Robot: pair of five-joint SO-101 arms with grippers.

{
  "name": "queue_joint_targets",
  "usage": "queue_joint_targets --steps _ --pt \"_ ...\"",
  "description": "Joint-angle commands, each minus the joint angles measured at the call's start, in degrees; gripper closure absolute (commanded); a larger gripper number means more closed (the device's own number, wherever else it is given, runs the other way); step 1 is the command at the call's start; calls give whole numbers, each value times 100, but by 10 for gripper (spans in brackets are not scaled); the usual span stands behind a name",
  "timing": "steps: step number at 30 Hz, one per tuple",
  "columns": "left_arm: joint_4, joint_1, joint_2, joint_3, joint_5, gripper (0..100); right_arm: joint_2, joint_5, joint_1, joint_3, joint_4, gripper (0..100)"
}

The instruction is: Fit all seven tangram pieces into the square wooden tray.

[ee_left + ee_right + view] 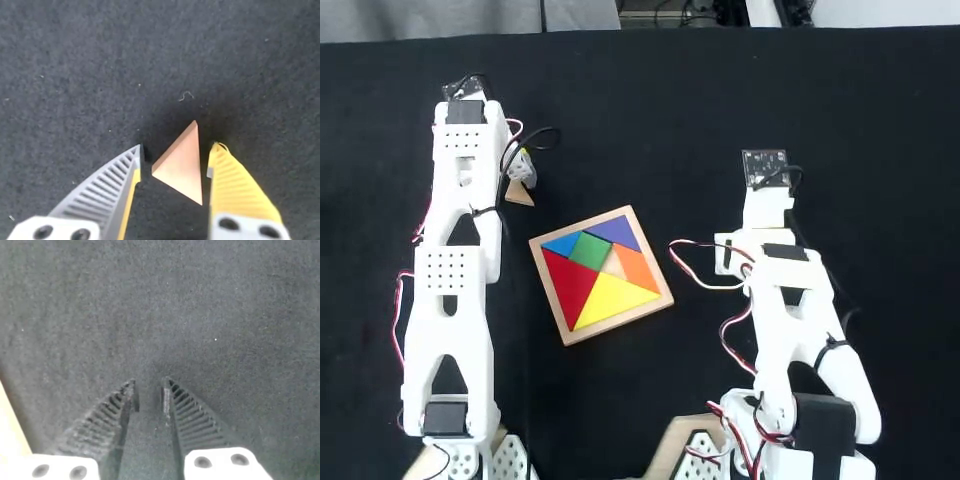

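The square wooden tray (552,288) lies tilted between the two arms. It holds blue, purple, green, red, yellow and orange pieces, with a small bare triangular gap (613,263) near its middle. A small pale wooden triangle (181,162) lies flat on the black cloth, also seen at the far left (519,195). My left gripper (177,146) is open and straddles it, the grey finger (120,175) on one side and the yellow finger (232,185) close to the other. My right gripper (148,385) hovers over bare cloth right of the tray, its dark fingers a narrow gap apart, holding nothing.
Black cloth (740,100) covers the table. A pale wooden edge (9,432) shows at the side of the right wrist view. The arm bases (470,455) stand at the near edge, with red and white cables (695,265) looping toward the tray's right corner.
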Motion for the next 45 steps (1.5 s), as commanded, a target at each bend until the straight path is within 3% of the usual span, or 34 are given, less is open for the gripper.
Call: queue_joint_targets --steps 1,4,9,18,20,24,29,37,45 --pt "97 251 9 -92 53 780 -13 18 -88 -312 -53 913" --pt "97 259 9 -92 53 791 -13 18 -88 -312 -53 913" --pt "97 259 9 -92 53 930 -13 18 -88 -312 -53 913" --pt "299 321 -18 -312 26 933 -13 18 -88 -312 -53 913" --pt "308 268 -18 -479 35 896 -13 18 -97 -312 -53 913" --pt "334 110 -211 -497 176 720 -13 26 -97 -312 -53 913" --pt "334 154 -1266 708 440 726 -13 26 -97 -321 -53 913" --pt "290 374 -3209 3178 97 762 -13 26 -97 -321 -53 913" --pt "-897 374 -3974 5305 1723 762 -13 26 -97 -303 -53 913"
